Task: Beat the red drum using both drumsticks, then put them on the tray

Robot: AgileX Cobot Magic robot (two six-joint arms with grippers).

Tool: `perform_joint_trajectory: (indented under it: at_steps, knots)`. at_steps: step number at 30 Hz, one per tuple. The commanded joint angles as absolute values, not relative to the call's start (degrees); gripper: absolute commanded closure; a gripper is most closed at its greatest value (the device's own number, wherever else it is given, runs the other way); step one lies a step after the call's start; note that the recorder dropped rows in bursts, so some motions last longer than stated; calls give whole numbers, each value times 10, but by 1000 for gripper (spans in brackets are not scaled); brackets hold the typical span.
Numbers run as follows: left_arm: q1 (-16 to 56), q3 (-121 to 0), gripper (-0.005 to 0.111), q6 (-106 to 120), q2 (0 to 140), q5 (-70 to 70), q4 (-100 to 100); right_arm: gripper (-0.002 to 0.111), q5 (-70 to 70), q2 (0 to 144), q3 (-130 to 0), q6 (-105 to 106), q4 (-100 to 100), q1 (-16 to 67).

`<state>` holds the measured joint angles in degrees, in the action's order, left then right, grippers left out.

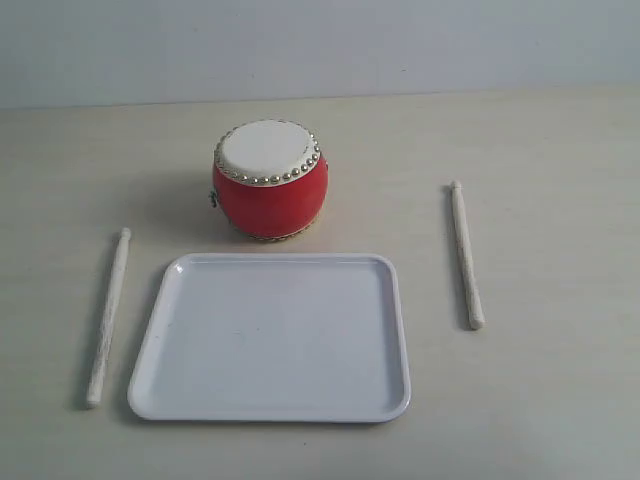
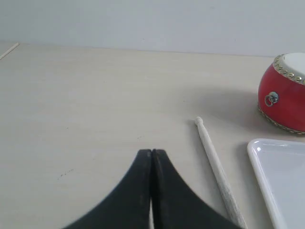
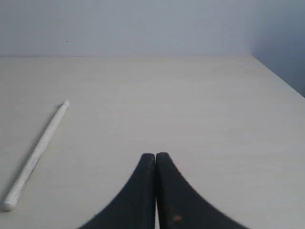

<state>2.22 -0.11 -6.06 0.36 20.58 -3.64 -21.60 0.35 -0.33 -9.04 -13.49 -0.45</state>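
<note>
Figure: opening position, seen from the exterior camera with the tray as the centre of the dial.

The drum stands upright at 12 o'clock, just beyond the tray's far rim and apart from it. The left stick lies flat on the table at 9 o'clock, just beside the tray. The right stick lies at about 2 o'clock, a little farther off. Both sticks point their small rounded tips toward 12 o'clock. The tray holds nothing.

Neither arm appears in the exterior view. Each wrist camera shows its own jaws pressed together with nothing between them. Each gripper hangs well apart from its stick.

I judge the step in hand to be the pickup of both sticks. To do it well, I open each pair of jaws first and turn the wrist so the fingers cross the shaft squarely. I then descend until the fingertips almost meet the table, because the sticks are thin and lie flat. I take each stick on its thicker half, toward 6 o'clock, which leaves enough length for the tip to reach the drum's skin. I close slowly, since a round shaft may roll.
</note>
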Motion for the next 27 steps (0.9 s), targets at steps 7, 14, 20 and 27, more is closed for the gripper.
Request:
perform_joint_trajectory:
  at_steps: [7, 14, 20, 27]
  knots:
    - [22, 0, 107, -63, 0, 203, -38, 108, -209, 0, 0, -91, -140, -8]
    - [22, 0, 107, -63, 0, 203, -38, 108, -209, 0, 0, -91, -140, -8]
    - [22, 0, 107, -63, 0, 203, -38, 108, -207, 0, 0, -93, -138, -8]
    - [22, 0, 107, -63, 0, 203, -38, 108, -193, 0, 0, -93, -127, -8]
